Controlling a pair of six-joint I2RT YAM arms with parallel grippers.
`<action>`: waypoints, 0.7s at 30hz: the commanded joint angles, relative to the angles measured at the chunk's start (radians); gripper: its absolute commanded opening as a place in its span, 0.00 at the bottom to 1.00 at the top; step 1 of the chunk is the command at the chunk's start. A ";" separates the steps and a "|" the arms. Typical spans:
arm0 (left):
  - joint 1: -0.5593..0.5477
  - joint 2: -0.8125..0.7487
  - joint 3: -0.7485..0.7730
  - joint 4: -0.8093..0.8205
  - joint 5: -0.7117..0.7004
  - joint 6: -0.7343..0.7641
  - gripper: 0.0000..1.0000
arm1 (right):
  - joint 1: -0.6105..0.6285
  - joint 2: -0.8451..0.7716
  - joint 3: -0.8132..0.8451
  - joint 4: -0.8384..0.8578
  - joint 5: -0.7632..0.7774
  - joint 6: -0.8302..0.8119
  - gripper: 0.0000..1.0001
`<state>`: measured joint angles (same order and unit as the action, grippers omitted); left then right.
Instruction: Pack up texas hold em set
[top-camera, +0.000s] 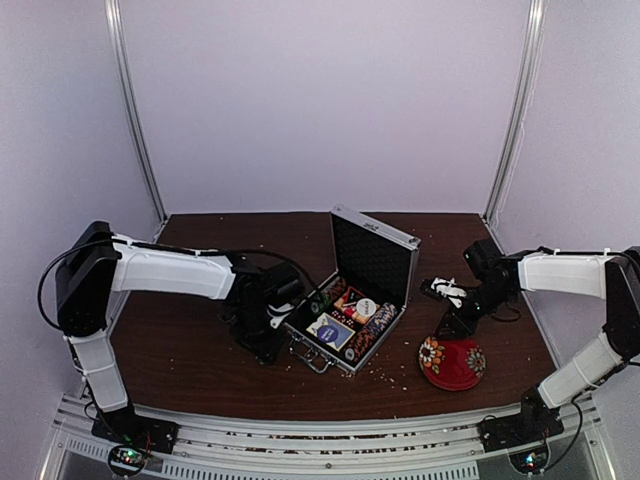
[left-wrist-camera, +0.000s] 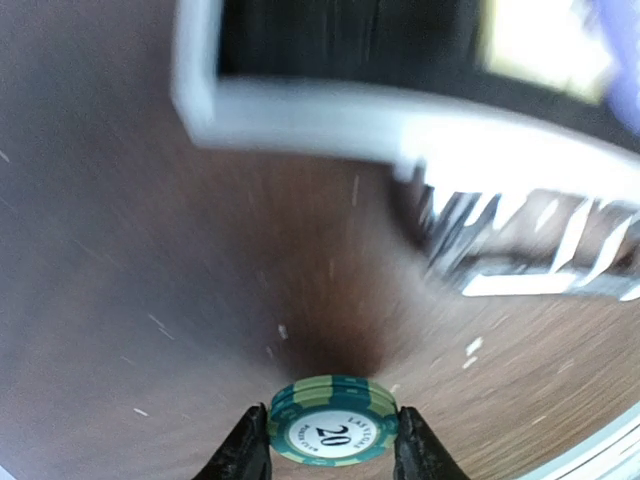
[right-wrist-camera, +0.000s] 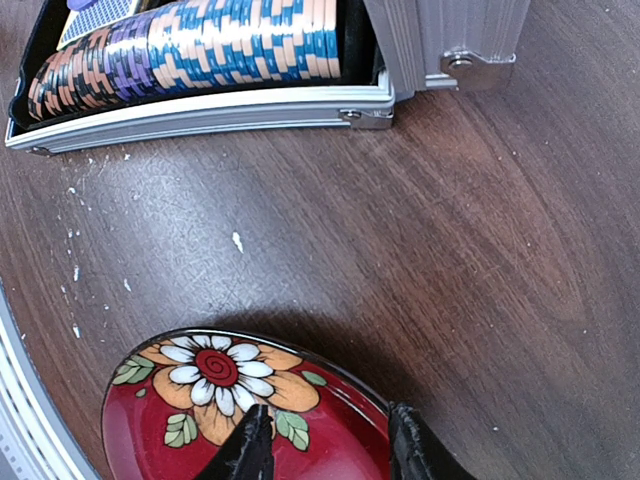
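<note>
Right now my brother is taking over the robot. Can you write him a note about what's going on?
Left gripper: shut on green poker chips, above the table beside the briefcase.
Right gripper: open and empty, over the red floral bowl.
Done: briefcase is open with its lid up; rows of poker chips and the card deck box are inside.
To do: put the green poker chips in, then shut the lid.

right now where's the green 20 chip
The green 20 chip is pinched in the left gripper, bottom centre of the left wrist view, over the table just outside the silver case, on its left side.
</note>
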<state>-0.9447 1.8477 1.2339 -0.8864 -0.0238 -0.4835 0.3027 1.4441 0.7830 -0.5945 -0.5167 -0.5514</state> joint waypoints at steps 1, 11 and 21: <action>0.000 -0.082 0.092 0.106 -0.125 0.018 0.37 | 0.006 -0.016 0.024 -0.010 0.004 -0.007 0.39; 0.086 -0.108 -0.023 0.695 -0.113 0.093 0.37 | 0.006 -0.017 0.027 -0.006 0.004 -0.004 0.39; 0.090 0.038 0.008 0.750 -0.049 0.116 0.37 | 0.007 -0.021 0.027 -0.005 0.010 -0.003 0.40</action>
<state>-0.8536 1.8591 1.2346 -0.2211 -0.1013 -0.3893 0.3031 1.4441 0.7830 -0.5945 -0.5167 -0.5510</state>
